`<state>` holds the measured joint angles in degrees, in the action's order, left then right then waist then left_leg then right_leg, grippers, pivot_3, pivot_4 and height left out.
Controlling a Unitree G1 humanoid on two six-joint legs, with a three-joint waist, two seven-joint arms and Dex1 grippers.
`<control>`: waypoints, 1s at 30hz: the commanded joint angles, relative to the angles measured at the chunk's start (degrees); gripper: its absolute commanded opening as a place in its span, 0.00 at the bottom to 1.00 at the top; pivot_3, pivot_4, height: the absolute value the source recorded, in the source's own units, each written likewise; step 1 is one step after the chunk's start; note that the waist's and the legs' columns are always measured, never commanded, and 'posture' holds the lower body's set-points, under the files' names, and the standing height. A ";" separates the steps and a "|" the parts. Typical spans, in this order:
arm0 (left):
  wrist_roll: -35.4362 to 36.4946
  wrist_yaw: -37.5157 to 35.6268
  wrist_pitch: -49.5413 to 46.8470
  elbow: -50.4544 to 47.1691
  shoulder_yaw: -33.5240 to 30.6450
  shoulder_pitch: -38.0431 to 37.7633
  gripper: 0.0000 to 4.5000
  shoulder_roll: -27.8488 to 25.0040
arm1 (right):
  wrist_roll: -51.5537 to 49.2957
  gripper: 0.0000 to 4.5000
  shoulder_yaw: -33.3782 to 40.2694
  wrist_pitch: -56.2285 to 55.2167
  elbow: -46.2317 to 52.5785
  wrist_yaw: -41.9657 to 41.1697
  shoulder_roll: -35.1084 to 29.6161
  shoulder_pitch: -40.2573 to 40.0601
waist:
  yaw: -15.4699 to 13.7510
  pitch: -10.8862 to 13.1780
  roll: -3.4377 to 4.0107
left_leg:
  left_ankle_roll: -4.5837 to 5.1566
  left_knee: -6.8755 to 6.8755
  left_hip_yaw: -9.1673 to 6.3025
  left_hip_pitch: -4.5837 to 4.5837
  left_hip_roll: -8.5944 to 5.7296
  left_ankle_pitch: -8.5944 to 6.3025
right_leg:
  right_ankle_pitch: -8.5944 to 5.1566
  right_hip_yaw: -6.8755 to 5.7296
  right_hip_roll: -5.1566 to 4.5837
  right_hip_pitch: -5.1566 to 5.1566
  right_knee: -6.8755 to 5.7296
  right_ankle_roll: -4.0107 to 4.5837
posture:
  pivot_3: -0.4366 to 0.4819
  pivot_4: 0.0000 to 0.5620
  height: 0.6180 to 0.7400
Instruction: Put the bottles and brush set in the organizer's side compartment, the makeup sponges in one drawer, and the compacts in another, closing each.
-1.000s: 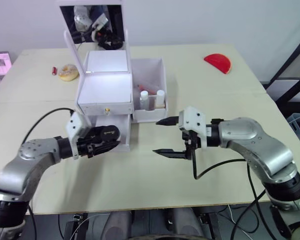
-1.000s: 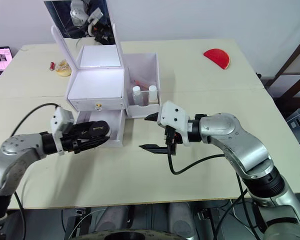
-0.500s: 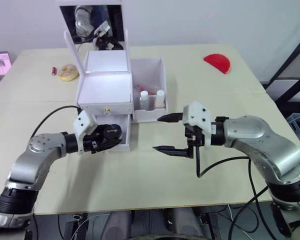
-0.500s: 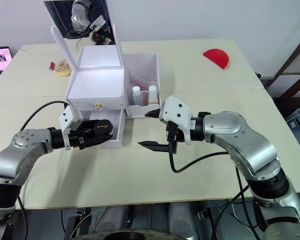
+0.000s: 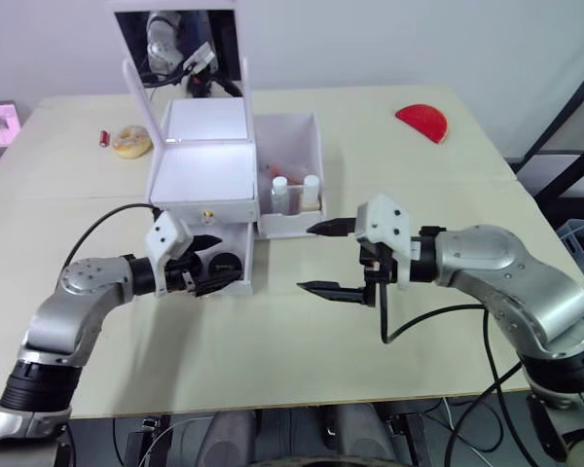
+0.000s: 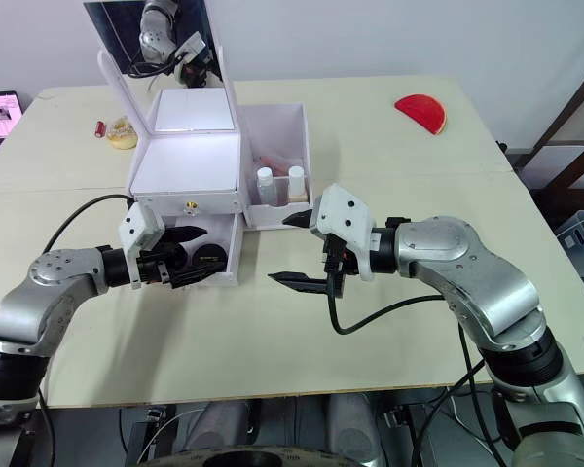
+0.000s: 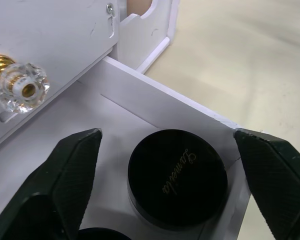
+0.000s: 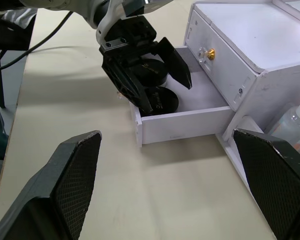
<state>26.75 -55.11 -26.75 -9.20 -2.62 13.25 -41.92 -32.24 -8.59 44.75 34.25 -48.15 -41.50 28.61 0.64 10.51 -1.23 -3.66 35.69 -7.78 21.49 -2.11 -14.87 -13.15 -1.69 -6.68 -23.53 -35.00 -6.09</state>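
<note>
Left wrist view shows a round black compact (image 7: 177, 177) lying flat in the open lower drawer (image 7: 140, 107) of the white organizer (image 5: 204, 175), its smooth lid carrying gold cursive script I cannot read for certain. My left fingers (image 7: 72, 170) are spread wide on either side of it, not touching. A second black compact (image 8: 160, 100) lies beside it in the same drawer. The closed drawer above has a faceted clear knob (image 7: 22, 87) on a gold stem. White-capped clear bottles (image 5: 297, 193) stand in the side compartment (image 5: 290, 146). My right fingers (image 5: 323, 288), ribbed black pads, hang open and empty over the pale desk (image 5: 370, 360).
</note>
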 commanded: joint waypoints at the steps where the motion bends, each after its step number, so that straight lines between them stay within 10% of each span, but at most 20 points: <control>1: 2.56 -0.62 -1.45 -2.81 -5.57 -0.71 0.99 -2.83 | -0.11 1.00 0.67 -0.67 2.02 0.22 -0.05 0.40 | 0.08 0.00 0.00 | 0.00 0.00 0.00 -0.01 0.00 0.00 | 0.00 0.00 0.00 -0.01 -0.01 0.00 | 0.48 0.27 1.00; 6: 11.40 -4.96 -7.85 -7.17 -16.34 -6.13 0.99 -8.61 | 0.09 1.00 0.63 -0.78 2.17 0.46 -0.10 -0.02 | 0.21 0.01 -0.01 | 0.00 -0.02 0.00 -0.01 0.01 0.00 | -0.02 0.00 0.00 -0.03 -0.03 0.01 | 0.48 0.27 1.00; 15: 11.59 -15.13 -8.76 -10.18 -22.27 -19.99 0.01 -18.09 | -0.54 1.00 0.79 -1.51 1.33 0.19 0.84 0.90 | -0.01 0.03 0.03 | 0.00 -0.03 0.02 -0.01 0.02 0.00 | -0.16 0.01 -0.01 -0.05 -0.01 0.22 | 0.48 0.27 1.00; 30: -3.02 -4.41 -1.14 -4.33 -5.88 -7.86 0.01 -11.82 | -0.52 1.00 1.42 -1.73 0.71 1.21 1.92 0.76 | -0.11 0.05 0.04 | 0.00 -0.11 0.03 -0.01 0.02 0.00 | -0.11 0.01 -0.01 -0.07 0.01 0.23 | 0.48 0.27 1.00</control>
<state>25.08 -61.29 -29.01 -14.32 -8.37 4.42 -53.67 -32.28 -8.60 43.50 33.71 -47.32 -39.84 28.71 0.54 10.56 -1.19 -3.66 35.60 -7.76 21.47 -2.08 -14.87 -13.26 -1.69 -6.68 -23.59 -35.02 -5.87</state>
